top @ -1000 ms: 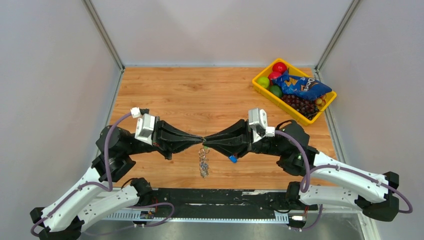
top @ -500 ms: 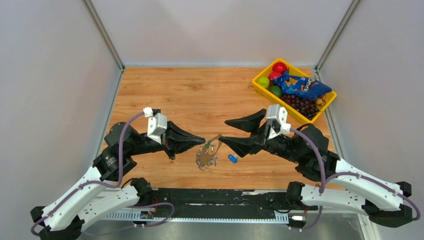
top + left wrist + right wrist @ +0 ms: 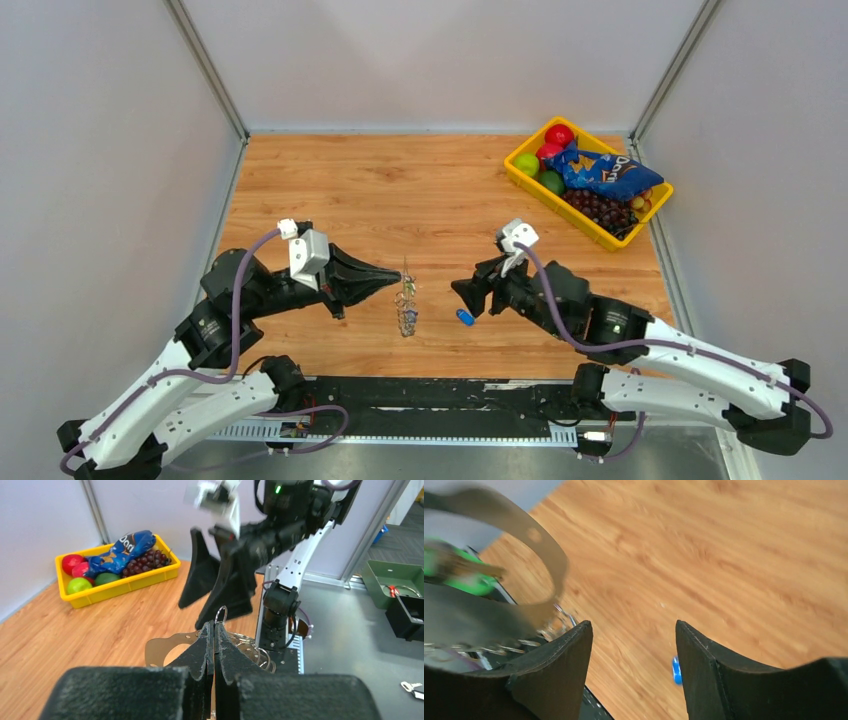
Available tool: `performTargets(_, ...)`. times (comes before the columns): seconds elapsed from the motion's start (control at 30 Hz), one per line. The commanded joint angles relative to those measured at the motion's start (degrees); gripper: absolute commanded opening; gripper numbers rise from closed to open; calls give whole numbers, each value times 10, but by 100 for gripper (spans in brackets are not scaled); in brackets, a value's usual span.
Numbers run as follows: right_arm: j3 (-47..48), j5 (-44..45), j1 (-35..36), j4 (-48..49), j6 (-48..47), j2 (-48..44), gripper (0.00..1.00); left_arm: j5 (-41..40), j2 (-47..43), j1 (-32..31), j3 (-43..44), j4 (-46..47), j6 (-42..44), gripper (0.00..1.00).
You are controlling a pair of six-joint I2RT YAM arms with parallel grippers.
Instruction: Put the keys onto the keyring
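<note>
My left gripper [image 3: 401,275] is shut on the keyring [image 3: 220,615], whose thin silver loop pokes out above the fingertips [image 3: 207,635]. Below it hang the chain of rings [image 3: 406,318], a tan metal tag [image 3: 160,647] and a green-capped key [image 3: 469,580], blurred in the right wrist view. A blue-capped key [image 3: 465,317] lies loose on the wood, just inside the right-hand finger [image 3: 704,660] of my right gripper [image 3: 631,630]. My right gripper [image 3: 468,296] stands open and empty, well above the table, to the right of the hanging bunch.
A yellow bin [image 3: 521,168] holding fruit, grapes and a blue snack bag [image 3: 605,172] sits at the far right corner. Grey walls enclose the wooden table [image 3: 400,190] on three sides. The arm bases run along the near edge.
My right gripper let go of the ring, opened wide and drew back right and down toward the blue key. The bunch swung and now hangs from the left gripper, which stayed shut.
</note>
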Motion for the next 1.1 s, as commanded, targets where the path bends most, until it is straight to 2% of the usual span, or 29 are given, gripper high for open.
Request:
performTargets(0.0, -24, 31, -12, -76, 85, 47, 64, -24, -14, -1, 10, 14, 16, 0)
performTargets(0.13, -67, 10, -35, -79, 144, 88, 55, -37, -24, -1, 5, 9, 19, 0)
performTargets(0.37, -152, -41, -97, -48, 270, 133, 48, -47, -33, -2, -1, -3, 15, 0)
performTargets(0.53, -188, -93, -116, 2, 310, 151, 43, -52, -36, -1, -3, -6, 19, 0)
performTargets(0.67, -211, -97, -124, 20, 336, 151, 37, -51, -36, -1, -2, -9, 22, 0)
performTargets(1.07, -255, -70, -136, 80, 406, 173, 36, -43, -37, -1, -9, -7, 23, 0)
